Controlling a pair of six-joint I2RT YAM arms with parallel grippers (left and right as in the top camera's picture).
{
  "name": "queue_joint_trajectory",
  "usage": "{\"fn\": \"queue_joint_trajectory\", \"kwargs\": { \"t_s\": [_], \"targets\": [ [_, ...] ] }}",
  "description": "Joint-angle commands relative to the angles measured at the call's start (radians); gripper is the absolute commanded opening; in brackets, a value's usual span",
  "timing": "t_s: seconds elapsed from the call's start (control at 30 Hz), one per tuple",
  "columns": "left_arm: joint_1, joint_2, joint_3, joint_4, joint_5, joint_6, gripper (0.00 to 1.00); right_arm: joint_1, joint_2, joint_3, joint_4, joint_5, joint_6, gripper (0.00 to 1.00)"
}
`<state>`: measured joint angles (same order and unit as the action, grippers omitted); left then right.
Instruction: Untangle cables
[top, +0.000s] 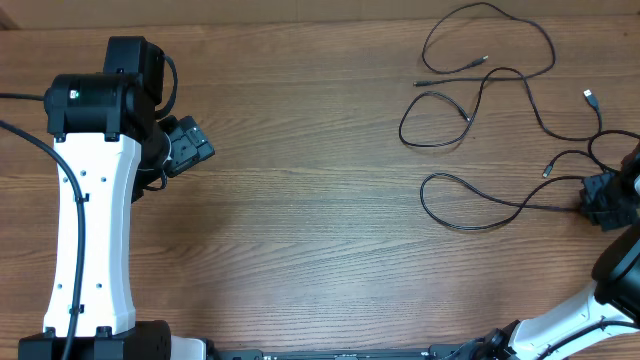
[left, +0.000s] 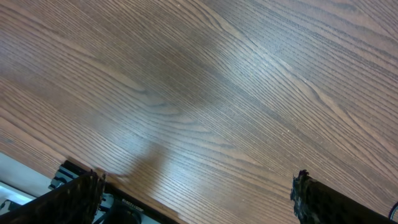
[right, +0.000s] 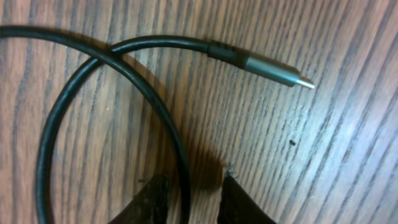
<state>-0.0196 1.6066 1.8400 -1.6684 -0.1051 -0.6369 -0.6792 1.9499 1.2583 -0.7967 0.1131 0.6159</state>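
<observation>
Right hand (right: 196, 176) astride one of three cables (right: 224, 51), two arms (top: 95, 230)

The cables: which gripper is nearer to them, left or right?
Right. The right gripper straddles one of the cables; the left gripper is over bare table, far from them.

~3 blk cables (right: 168, 42), 2 arms (top: 95, 220), 2 claws (left: 196, 198), 1 table (top: 300, 220)
</observation>
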Motion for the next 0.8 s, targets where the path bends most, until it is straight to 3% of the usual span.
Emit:
{"fn": "queue_joint_trajectory", "kwargs": {
  "t_s": [0.0,0.23,0.77],
  "targets": [
    [0.0,0.002,-0.004,0.001,0.002,0.005,1.0,0.003,-0.001,0.011,0.007,-0.035,0.0,0.25],
    [0.0,0.002,-0.004,0.001,0.002,0.005,0.99,0.003,-0.001,0.011,-0.001,-0.051,0.0,0.14],
    [0.0,0.002,-0.004,0.001,0.002,0.005,1.0,0.005,-0.001,0.011,-0.018,-0.109,-0.023,0.05]
  ]
}}
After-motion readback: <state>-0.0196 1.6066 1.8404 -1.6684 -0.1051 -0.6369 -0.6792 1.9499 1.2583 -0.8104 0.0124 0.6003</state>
